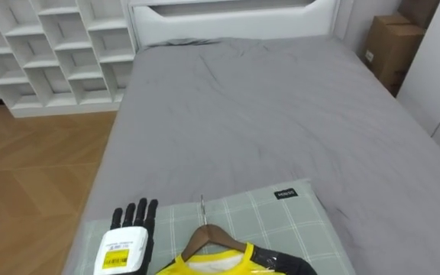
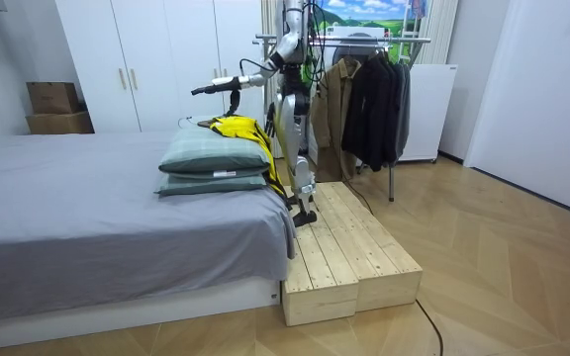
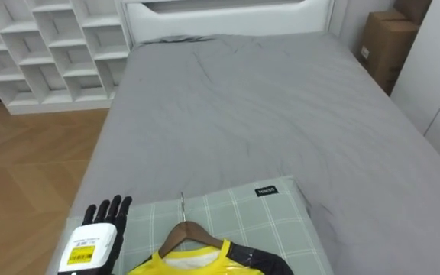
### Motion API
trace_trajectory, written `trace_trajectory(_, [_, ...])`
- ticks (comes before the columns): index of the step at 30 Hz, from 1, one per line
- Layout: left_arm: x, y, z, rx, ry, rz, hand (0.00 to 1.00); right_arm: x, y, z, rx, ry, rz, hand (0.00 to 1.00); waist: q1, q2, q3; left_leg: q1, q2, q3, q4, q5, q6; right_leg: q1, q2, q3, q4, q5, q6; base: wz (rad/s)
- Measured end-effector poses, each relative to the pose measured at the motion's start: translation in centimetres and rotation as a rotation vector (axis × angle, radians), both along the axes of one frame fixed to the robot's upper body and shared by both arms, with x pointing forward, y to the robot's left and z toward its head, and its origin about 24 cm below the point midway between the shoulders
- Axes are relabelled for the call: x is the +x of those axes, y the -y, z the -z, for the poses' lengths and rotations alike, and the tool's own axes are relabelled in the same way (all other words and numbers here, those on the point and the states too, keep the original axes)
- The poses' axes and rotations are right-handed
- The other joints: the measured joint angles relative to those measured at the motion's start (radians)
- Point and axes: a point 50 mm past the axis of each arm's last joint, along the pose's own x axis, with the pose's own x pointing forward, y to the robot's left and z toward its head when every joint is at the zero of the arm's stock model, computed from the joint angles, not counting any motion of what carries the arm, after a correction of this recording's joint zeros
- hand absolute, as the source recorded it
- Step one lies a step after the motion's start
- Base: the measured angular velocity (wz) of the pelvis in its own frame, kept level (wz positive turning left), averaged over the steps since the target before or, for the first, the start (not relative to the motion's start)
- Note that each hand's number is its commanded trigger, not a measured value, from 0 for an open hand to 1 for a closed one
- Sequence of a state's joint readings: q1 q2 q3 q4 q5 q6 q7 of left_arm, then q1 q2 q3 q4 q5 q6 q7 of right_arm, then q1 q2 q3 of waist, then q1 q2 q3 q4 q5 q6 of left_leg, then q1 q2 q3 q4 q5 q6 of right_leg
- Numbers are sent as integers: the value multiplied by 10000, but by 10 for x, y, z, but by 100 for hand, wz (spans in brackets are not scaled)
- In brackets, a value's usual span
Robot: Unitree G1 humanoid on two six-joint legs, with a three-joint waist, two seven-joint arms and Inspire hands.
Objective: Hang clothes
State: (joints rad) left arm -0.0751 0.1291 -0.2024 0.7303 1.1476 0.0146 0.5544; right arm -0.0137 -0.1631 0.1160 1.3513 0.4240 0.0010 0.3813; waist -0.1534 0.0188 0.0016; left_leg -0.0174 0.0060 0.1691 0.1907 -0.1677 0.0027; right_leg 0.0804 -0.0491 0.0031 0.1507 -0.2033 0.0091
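Yellow shirt (image 1: pixel 205 266) on its hanger, lying on the pillow at the bottom of the frame.
You face the grey bed (image 1: pixel 281 114) from its foot. Low in the frame the checked green pillow (image 1: pixel 281 218) carries the shirt, with the wooden hanger (image 1: pixel 205 233) in its collar and the hook pointing up-frame. Your left hand (image 1: pixel 140 229) hovers at lower left, fingers straight and spread, holding nothing.

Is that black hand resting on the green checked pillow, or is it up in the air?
Apart. The room view shows the left hand held out in the air, with white cupboard doors visible between it and the pillow below.
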Motion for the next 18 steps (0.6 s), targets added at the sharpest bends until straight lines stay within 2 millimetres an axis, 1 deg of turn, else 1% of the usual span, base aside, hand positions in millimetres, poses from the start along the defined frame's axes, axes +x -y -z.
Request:
trace_trajectory(1, [1, 0, 0, -30, -20, -8, 0, 2, 0, 0, -10, 29, -3, 0, -36, 1, -1, -74, 3, 14, 8, 0, 1, -85, 4, 35, 17, 0, 0, -9])
trace_trajectory(2, [4, 0, -2, -103, -51, -24, 0, 4, 1, -1, -27, 64, -36, 0, -24, -12, 29, -103, 15, 92, 8, 7, 10, -150, 10, 140, 18, 2, 0, -11])
trace_trajectory(4, [7, 0, -4, -220, -9, -78, 0, 4, 1, -1, -37, 48, -59, 0, -48, -28, 45, -103, 32, 164, 6, 7, 10, -192, 19, 221, 27, 10, 6, -17])
trace_trajectory(8, [18, 1, -4, -552, -211, -174, 0, 8, 0, -1, -47, 110, -253, 0, -65, -59, 98, -107, 33, 175, -8, 6, 11, -276, 19, 339, 32, 46, 23, -11])
trace_trajectory(12, [18, 2, -1, -661, -647, -138, 0, 8, -1, -1, -63, 53, -405, 0, -80, -61, 104, -159, 34, 166, -11, 4, 13, -350, 25, 366, 31, 60, 26, -4])
trace_trajectory(16, [27, 7, 1, -1019, -1273, -152, 0, 17, -2, -2, -144, 98, -1041, 0, -89, -41, 111, -490, 52, 134, 86, 20, 33, -623, 35, 300, 74, 105, 31, 4])
trace_trajectory(18, [27, 9, 3, -1232, -1651, -164, 0, 18, -3, -3, -156, 102, -1224, 0, -97, -42, 112, -508, 52, 134, 85, 22, 37, -633, 33, 280, 69, 108, 31, 0])
